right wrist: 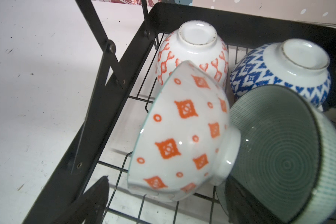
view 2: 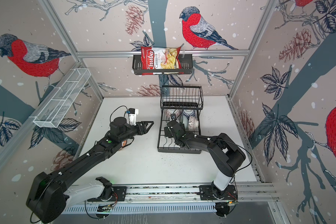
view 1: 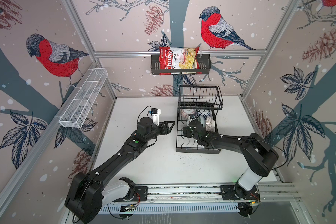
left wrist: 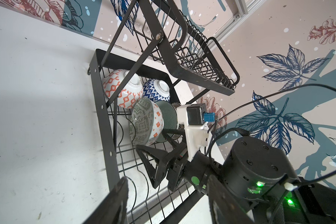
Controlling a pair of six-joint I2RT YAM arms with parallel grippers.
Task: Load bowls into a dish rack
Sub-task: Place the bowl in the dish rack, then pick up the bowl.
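On the white table (view 1: 144,166), right of centre, stands the dish rack (view 1: 198,151). Every bowl that can be made out sits in its lower tier, at the end under the raised basket (view 1: 200,95).

Both top views hide most of the bowls beneath the right arm. A grey-patterned bowl (view 1: 210,122), lying on its side, reads most plainly there. The right wrist view shows an orange-lattice bowl (right wrist: 192,56) and a blue bowl (right wrist: 279,73) upside down, side by side at the back. In front of them an orange-diamond bowl (right wrist: 182,135) lies on its side, its foot turned into the mouth of a teal ringed bowl (right wrist: 279,159), which is also on its side. Only the left wrist view shows the orange-diamond bowl's grey-green patterned inside. That makes five bowls in the rack.

The right gripper (left wrist: 151,141) reaches into the lower tier with its jaws spread wide on either side of the orange-diamond bowl. One finger (right wrist: 97,199) stands clear of it; whether the other finger touches it cannot be told. The left gripper (view 1: 172,126) hovers over the table just left of the rack, jaws well apart and holding nothing.

In a top view an orange sliver (view 2: 124,144) shows beneath the left arm, too hidden to identify.

On the walls are one chips bag (view 1: 179,58) in one black wall basket (view 1: 204,64), and one white mesh tray (view 1: 83,99).
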